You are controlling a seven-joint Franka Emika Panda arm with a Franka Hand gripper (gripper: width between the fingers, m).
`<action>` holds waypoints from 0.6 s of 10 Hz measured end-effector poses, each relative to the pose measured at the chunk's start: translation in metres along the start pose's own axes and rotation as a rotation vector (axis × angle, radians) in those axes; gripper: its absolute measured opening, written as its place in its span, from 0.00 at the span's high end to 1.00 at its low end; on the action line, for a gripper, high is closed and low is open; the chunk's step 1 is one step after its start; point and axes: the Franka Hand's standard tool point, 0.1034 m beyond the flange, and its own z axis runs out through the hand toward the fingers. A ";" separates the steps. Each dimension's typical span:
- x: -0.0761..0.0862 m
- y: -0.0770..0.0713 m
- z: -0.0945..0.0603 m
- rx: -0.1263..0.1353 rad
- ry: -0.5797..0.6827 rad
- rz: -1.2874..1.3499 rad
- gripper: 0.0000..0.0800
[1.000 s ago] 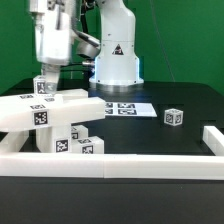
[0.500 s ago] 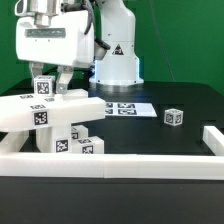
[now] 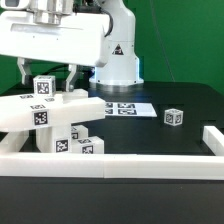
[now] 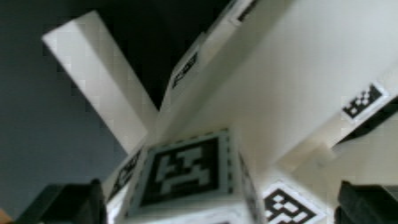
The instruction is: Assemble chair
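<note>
A: Exterior view, starting from its left. What's there?

B: Gripper (image 3: pixel 47 72) hangs over the pile of chair parts (image 3: pixel 55 120) at the exterior view's left. Fingers (image 3: pixel 73 72) spread wide, but not as far apart as they go. A small tagged cube sits between them. No contact that I can see, nothing held.

A: Wrist view agree?

B: Yes. Dark fingertips (image 4: pixel 63 203) sit at either side of the frame, and the tagged cube is between them, gaps visible on both sides. White bars cross behind it, out of focus.

A: Layout of the pile?

B: Long bar (image 3: pixel 50 108) lies across the top, tag facing the camera. Under and in front of it are blocky pieces with tags (image 3: pixel 75 143), stacked close. I can't separate each part. The whole pile sits against the front border rail (image 3: pixel 110 162).

A: Middle of the table?

B: Marker board (image 3: pixel 124 108) lies flat on the black table (image 3: pixel 180 140), just in front of the robot base (image 3: pixel 116 55).

A: Further over?

B: One small tagged cube (image 3: pixel 174 117), alone, well apart from the pile, toward the exterior view's right. Past it, the rail turns a corner (image 3: pixel 211 135).
</note>
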 end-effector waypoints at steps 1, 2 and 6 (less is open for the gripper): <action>0.000 0.000 -0.001 0.000 0.000 -0.044 0.19; -0.002 0.000 -0.002 -0.004 -0.002 -0.113 0.19; -0.001 0.005 -0.002 -0.013 -0.008 -0.232 0.23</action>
